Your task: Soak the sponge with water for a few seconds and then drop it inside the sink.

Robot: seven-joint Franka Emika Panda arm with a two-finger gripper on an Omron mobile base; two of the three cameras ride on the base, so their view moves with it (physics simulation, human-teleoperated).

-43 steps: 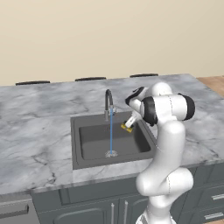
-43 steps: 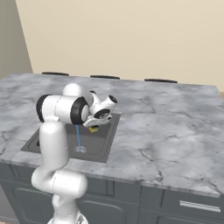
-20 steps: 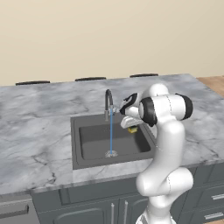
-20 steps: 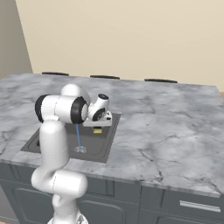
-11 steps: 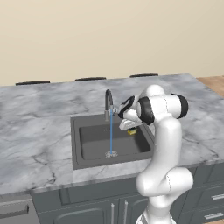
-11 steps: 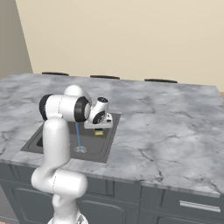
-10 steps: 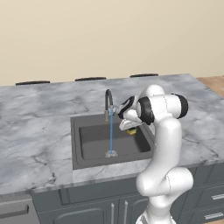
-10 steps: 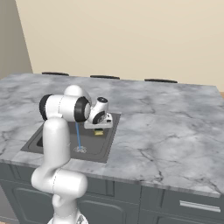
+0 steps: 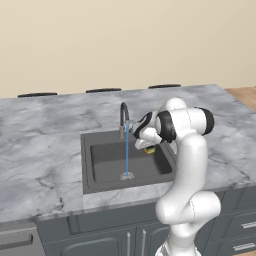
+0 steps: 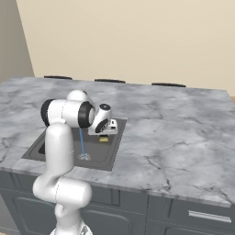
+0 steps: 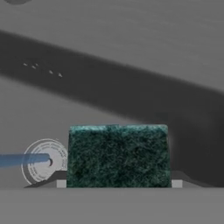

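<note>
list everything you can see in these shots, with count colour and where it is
sponge: one, yellow with dark green top, held between the fingers over the right part of the basin, beside the stream rather than under it
water: one thin light-blue stream, falling from the spout to the drain
sink: one, dark grey square basin, set into the counter
faucet: one, dark curved gooseneck, at the back rim of the basin
drain: one, round metal, in the basin floor where the stream lands
counter: one, grey marbled, around the basin
cabinets: dark grey fronts, below the counter
wall: beige, behind the counter
gripper: one, white with dark tips, shut on the sponge above the basin
</note>
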